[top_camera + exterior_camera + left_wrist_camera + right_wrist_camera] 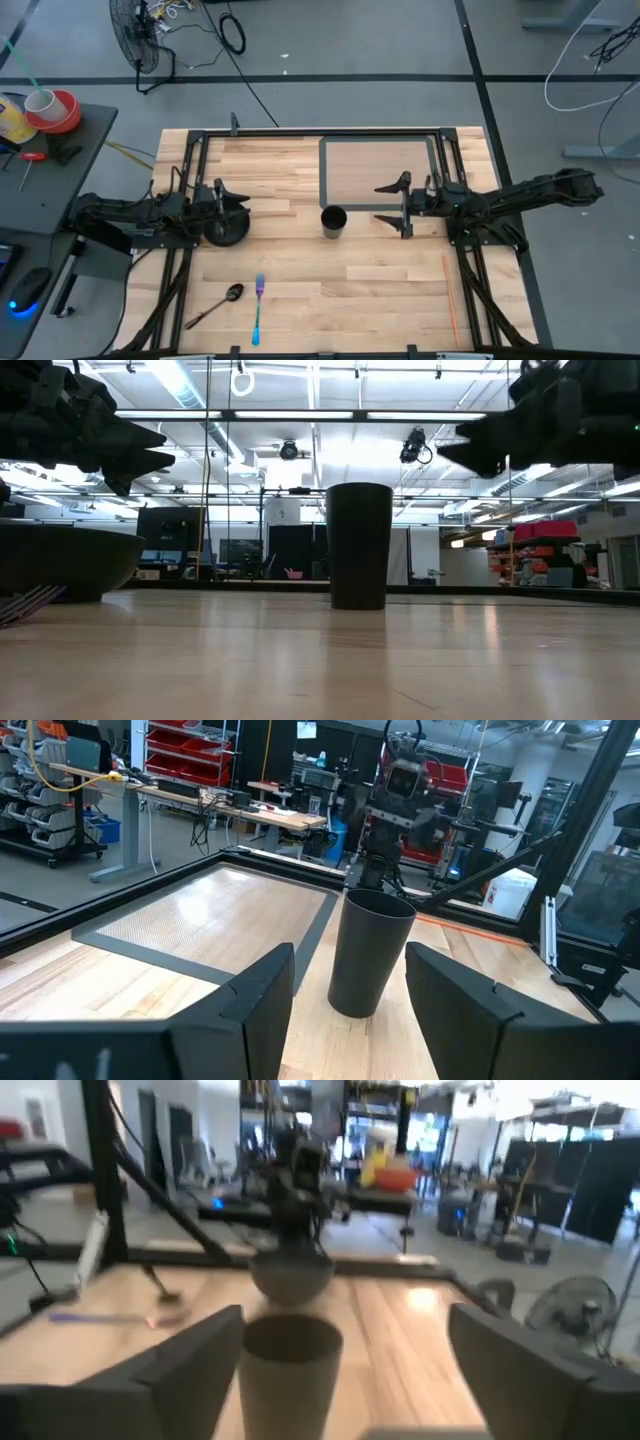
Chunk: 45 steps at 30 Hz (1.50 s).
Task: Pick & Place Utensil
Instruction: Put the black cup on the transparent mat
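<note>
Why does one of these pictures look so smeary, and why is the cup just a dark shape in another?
Right wrist view: everything is blurred, cup and bowl included. Low view: bright ceiling lights behind leave the cup a silhouette and put glare on the table. High view: evenly lit and sharp.

Grey floor [400, 40], standing fan [133, 35], red shelving [190, 745]

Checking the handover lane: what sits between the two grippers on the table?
Only the black cup, upright, roughly midway between the left gripper and right gripper. The high view shows bare wood either side of it.
</note>
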Each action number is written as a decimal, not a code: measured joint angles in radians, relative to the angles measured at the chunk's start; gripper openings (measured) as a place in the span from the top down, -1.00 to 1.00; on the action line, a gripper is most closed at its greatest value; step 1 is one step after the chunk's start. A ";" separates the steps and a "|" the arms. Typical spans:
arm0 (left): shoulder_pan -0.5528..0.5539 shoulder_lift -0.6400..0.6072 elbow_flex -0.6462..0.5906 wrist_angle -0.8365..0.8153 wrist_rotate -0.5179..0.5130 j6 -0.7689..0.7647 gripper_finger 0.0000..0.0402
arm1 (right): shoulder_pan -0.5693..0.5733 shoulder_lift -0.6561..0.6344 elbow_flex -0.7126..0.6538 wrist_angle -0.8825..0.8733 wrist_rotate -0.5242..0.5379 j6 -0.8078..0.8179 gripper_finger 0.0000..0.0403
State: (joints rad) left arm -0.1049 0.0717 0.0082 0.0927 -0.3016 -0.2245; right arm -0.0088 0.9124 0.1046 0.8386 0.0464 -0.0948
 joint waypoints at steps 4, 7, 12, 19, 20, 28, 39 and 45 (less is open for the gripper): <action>0.000 0.000 0.000 0.000 0.000 0.000 0.02 | -0.001 0.067 0.000 -0.015 0.063 -0.003 -0.94; 0.000 0.000 0.000 0.000 0.000 0.001 0.02 | 0.000 0.120 0.001 -0.016 0.057 -0.019 -0.92; 0.000 0.000 0.000 0.000 0.000 0.000 0.02 | 0.000 0.218 0.001 -0.013 0.048 0.055 -0.97; 0.000 0.000 0.000 0.000 0.000 0.000 0.02 | 0.010 0.398 0.066 0.046 -0.015 0.086 -0.98; 0.000 0.000 0.000 0.000 0.000 0.000 0.02 | 0.012 0.428 0.086 0.044 -0.022 0.072 -0.98; 0.000 0.000 0.000 0.000 0.000 0.000 0.02 | 0.008 0.618 0.198 0.052 -0.047 0.062 -0.98; 0.000 0.000 0.000 0.000 0.000 0.000 0.02 | 0.006 0.736 0.288 0.101 -0.101 0.058 -0.98; 0.000 0.000 0.000 0.000 0.000 0.000 0.02 | 0.006 0.771 0.356 0.103 -0.112 0.056 -0.98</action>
State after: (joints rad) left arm -0.1051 0.0717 0.0082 0.0925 -0.3015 -0.2244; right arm -0.0032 1.6834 0.4608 0.9420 -0.0653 -0.0387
